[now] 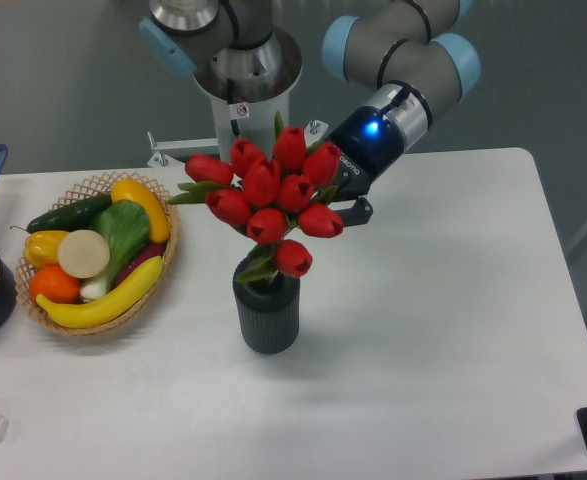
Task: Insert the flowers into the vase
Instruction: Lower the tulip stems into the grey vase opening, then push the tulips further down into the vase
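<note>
We see the arm reaching down-left from upper right, wrist tilted, blue light lit. The gripper [325, 200] is clamped on the flowers [271, 196], whose lower end sits in the mouth of the vase [267, 312]. Wrist lettering is partly readable.

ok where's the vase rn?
The vase stands upright on the white table, centre-left in the camera view, just right of the fruit basket and directly under the flowers.

We see a grey arm [403, 45] with pale-blue joint caps, a black wrist (blue light glowing), white lettering.
</note>
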Robot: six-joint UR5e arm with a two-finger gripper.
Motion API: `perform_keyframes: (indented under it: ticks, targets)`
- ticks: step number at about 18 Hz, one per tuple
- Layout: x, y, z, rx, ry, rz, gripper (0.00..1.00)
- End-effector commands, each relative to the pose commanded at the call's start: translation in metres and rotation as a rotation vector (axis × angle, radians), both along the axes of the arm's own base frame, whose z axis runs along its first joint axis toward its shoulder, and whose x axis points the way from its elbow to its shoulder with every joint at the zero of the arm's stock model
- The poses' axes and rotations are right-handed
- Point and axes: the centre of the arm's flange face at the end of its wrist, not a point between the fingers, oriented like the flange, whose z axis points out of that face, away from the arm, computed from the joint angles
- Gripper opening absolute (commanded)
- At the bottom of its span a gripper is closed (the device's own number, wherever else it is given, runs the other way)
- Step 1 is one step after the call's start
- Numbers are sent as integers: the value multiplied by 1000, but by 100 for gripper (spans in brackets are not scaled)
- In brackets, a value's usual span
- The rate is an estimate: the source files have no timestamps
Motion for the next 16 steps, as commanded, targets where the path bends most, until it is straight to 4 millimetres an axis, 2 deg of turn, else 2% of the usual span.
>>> perform_keyframes:
  ticks: [8,11,16]
  targets:
    - [0,0,-33,-20,-30,-1,9]
    - [-1,2,-44,-79,-8,3,9]
    - [-1,4,-58,-110,-23,0,9]
